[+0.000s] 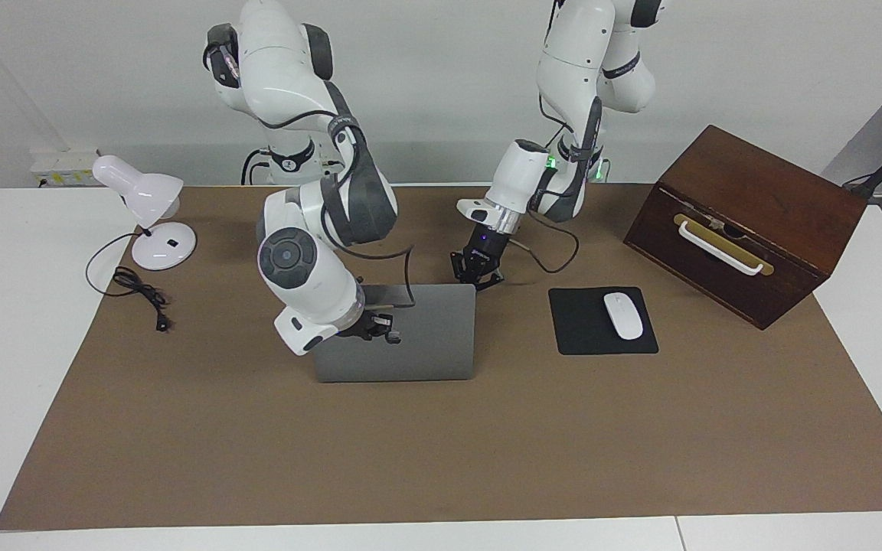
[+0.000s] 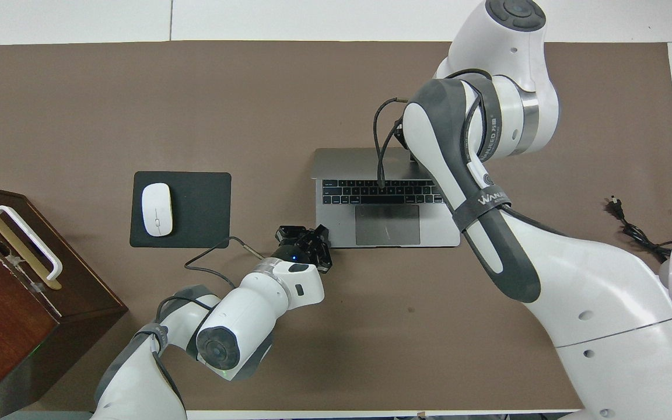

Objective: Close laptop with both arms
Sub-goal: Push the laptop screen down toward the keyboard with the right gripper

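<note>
A brown mat (image 1: 487, 451) covers most of a white table (image 1: 12, 321), with a pale grey wall along the top of the facing view. At that view's upper left a white desk lamp (image 1: 142, 207) stands at the mat's edge; at the right a dark wooden box (image 1: 747, 222) with a white handle sits askew, and a white mouse (image 1: 622, 315) lies on a black mouse pad (image 1: 586, 329).

The laptop (image 1: 433, 337) sits centre frame, its long axis running across the picture. Its hinge edge lies lowest in the facing view, its keyboard (image 2: 380, 191) faces the robots, and the lid leans toward them, partly lowered.

The right gripper (image 1: 380, 327), fingers together, presses on the lid's outer face. The left gripper (image 1: 475, 277), fingers together, is at the laptop's corner nearest the mouse pad; contact cannot be judged.
</note>
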`<state>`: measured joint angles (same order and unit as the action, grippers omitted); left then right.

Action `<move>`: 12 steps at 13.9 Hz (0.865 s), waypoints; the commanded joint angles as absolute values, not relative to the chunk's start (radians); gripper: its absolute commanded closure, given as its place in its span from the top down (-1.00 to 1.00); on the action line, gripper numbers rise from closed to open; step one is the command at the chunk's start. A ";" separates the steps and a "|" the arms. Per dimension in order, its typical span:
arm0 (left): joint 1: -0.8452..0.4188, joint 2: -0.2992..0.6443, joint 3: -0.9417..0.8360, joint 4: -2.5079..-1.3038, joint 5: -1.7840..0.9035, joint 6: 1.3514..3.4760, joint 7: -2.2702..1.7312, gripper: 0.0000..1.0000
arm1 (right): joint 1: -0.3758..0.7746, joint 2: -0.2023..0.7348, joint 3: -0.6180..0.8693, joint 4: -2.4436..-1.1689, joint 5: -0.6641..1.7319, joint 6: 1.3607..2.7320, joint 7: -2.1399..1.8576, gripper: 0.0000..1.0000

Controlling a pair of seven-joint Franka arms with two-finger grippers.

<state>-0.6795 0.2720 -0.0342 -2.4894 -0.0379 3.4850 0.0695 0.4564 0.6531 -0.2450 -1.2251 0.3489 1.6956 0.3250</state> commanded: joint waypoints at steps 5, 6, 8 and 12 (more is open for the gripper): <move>-0.692 0.314 -0.015 -2.490 -0.035 3.504 0.115 -1.00 | 0.462 0.537 -0.187 -1.468 0.377 1.864 0.337 -1.00; -0.692 0.314 -0.015 -2.490 -0.035 3.504 0.117 -1.00 | 0.462 0.535 -0.178 -1.488 0.377 1.885 0.337 -1.00; -0.692 0.316 -0.015 -2.490 -0.035 3.504 0.118 -1.00 | 0.462 0.534 -0.166 -1.509 0.377 1.922 0.339 -1.00; -0.689 0.316 -0.015 -2.490 -0.037 3.502 0.133 -1.00 | 0.462 0.534 -0.164 -1.537 0.377 1.959 0.339 -1.00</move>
